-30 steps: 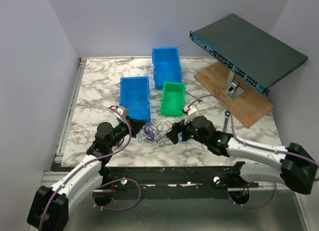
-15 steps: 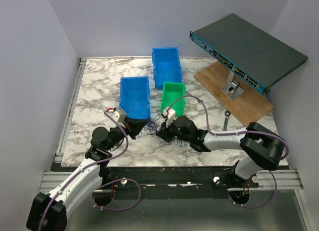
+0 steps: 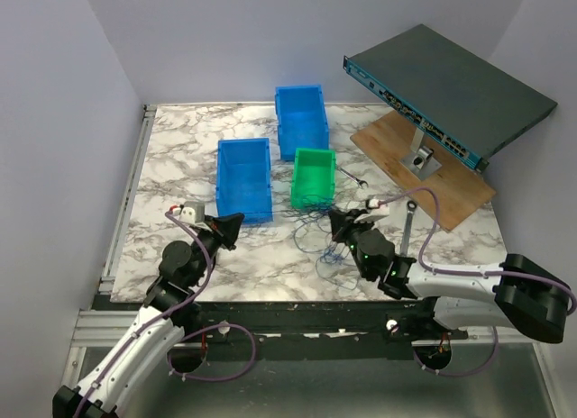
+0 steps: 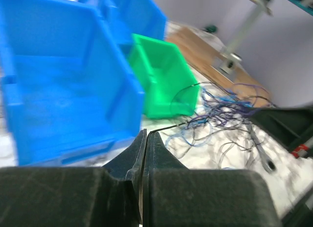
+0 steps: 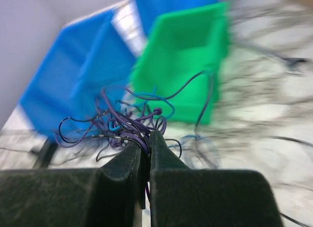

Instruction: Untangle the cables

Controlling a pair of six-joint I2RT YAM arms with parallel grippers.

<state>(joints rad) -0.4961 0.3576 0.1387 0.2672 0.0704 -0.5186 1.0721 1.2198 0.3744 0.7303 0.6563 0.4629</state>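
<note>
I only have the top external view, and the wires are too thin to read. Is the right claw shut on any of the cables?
Observer: Yes. The right wrist view shows the right claw shut, with a bunch of purple and blue cables pinched at its tips.
Operator: What about the left claw?
Observer: The left wrist view shows the left claw shut too. A thin dark strand runs off from its tips, but I cannot tell whether it is really pinched.
Operator: Is anything snagged on the bins?
Observer: In the left wrist view, a dark strand arches right beside the lower corner of the green bin. I cannot tell whether it touches.
</note>
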